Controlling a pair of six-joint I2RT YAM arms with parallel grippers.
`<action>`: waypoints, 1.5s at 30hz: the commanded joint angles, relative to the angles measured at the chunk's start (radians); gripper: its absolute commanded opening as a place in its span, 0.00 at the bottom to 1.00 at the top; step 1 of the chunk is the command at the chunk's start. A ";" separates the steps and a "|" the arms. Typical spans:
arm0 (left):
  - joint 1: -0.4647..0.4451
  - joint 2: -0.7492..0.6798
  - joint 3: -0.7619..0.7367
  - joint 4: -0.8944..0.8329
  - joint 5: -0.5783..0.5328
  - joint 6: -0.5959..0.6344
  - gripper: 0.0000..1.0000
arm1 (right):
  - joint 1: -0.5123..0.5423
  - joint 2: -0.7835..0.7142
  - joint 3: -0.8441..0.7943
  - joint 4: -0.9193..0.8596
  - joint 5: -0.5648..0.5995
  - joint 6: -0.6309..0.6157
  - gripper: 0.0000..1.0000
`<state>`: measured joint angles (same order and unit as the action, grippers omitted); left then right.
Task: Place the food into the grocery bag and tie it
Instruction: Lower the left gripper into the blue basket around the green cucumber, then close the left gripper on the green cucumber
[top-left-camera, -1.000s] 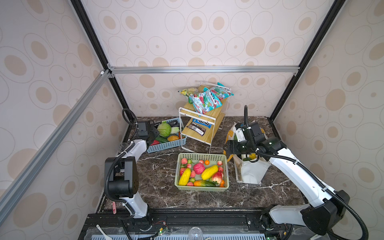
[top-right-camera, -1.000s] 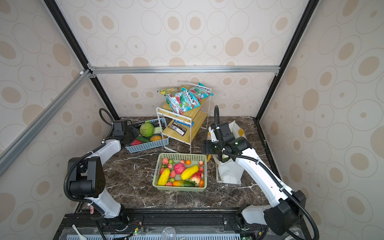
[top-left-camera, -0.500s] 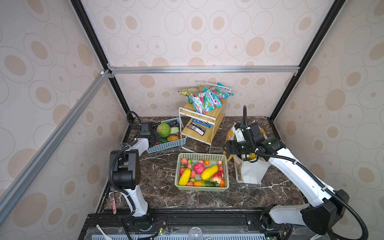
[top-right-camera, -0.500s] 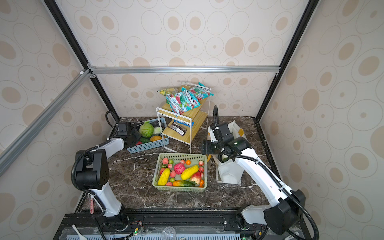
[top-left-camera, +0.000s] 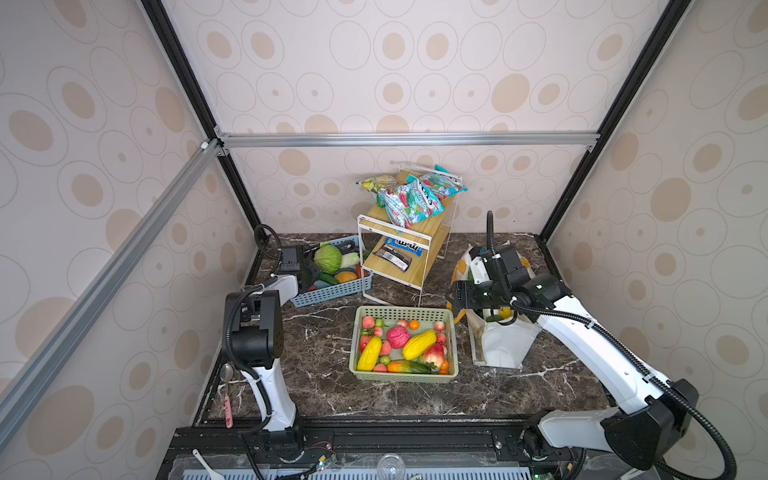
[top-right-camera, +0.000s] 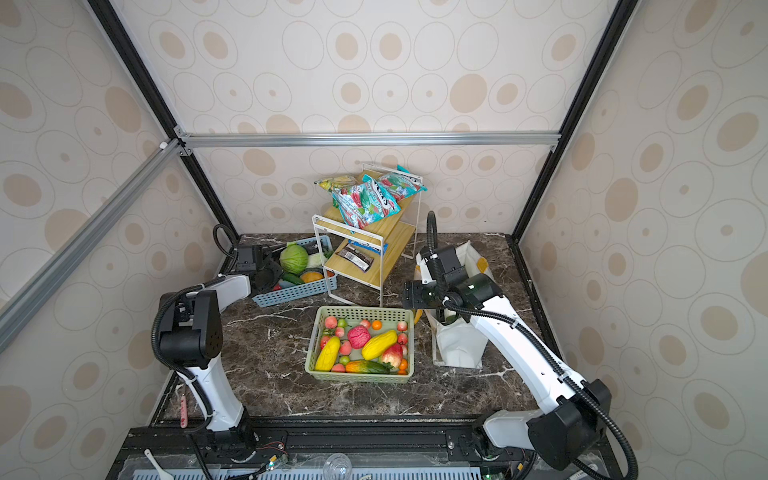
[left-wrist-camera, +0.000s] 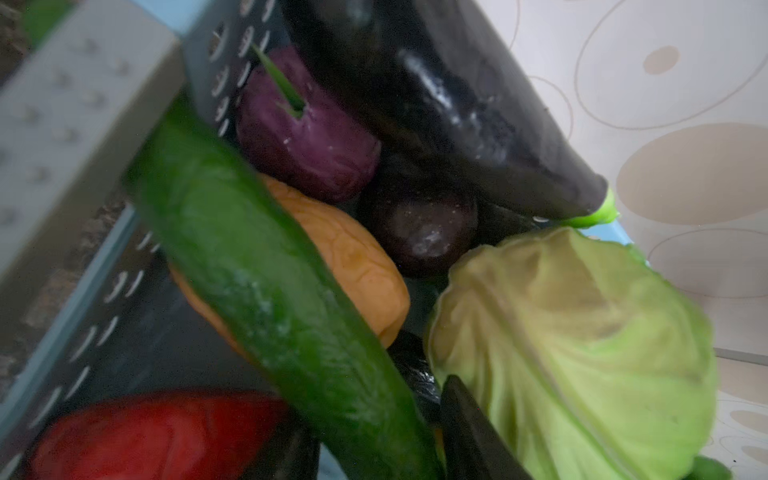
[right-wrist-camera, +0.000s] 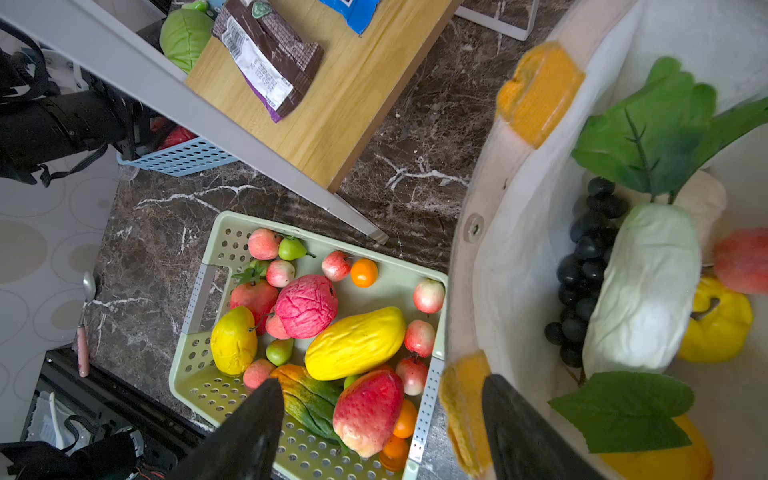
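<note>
Inside soft bag, beaded grapes (glossy, dark)

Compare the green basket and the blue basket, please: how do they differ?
The green basket stands mid-table; the blue basket stands further back, left of the shelf. The green basket holds mostly fruit, like the yellow mango; the blue basket holds vegetables, like the cabbage. Both are rectangular, perforated plastic.

White arms, black joints, ribbed cables
</note>
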<state>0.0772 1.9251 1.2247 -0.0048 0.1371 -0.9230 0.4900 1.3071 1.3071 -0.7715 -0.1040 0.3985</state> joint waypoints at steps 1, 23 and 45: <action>0.021 0.032 -0.058 -0.071 -0.001 -0.008 0.35 | 0.011 0.008 0.026 -0.010 0.008 0.000 0.78; 0.034 -0.129 -0.037 0.008 0.149 -0.128 0.17 | 0.016 0.000 0.031 -0.014 0.005 -0.006 0.78; 0.087 -0.092 -0.123 0.242 0.314 -0.386 0.19 | 0.020 -0.002 0.017 -0.008 0.006 0.002 0.78</action>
<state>0.1520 1.8534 1.1130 0.1425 0.3912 -1.2694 0.4984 1.3071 1.3209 -0.7734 -0.1043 0.3988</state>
